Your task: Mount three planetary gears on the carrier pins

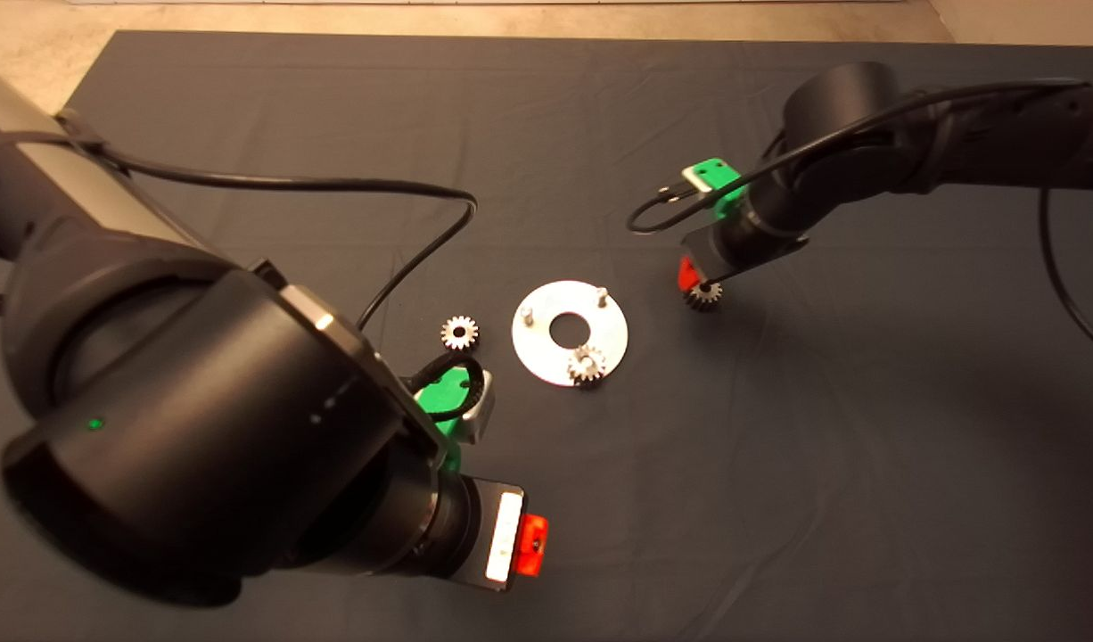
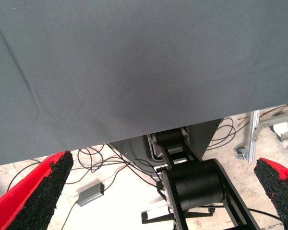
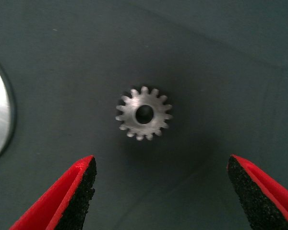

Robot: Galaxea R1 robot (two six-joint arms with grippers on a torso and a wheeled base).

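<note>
Hovering over the dark surface (image 1: 546, 134), the right gripper (image 3: 161, 191) hangs directly above a loose planetary gear (image 3: 144, 114), jaws partly open and empty. In the wrist view the gear lies flat, bore up, ahead of the two black pads (image 3: 81, 191) and roughly centred betw. them, touching neither. The silver carrier plate (image 1: 546, 308) sits mid-surface, just beside that gear. One gear (image 1: 587, 364) is already seated on a pin at the plate's near edge; two carrier pins (image 1: 603, 294) stand bare. A third gear (image 1: 459, 333) lies on the surface on the plate's other side, near the left arm. So approx. one of three done, two to go, w/ the right-side gear apparently next for pickup. The left gripper (image 2: 158, 191) waits at the surface's near edge, jaws apart, holding nothing, its view taking in cables and floor beyond.
</note>
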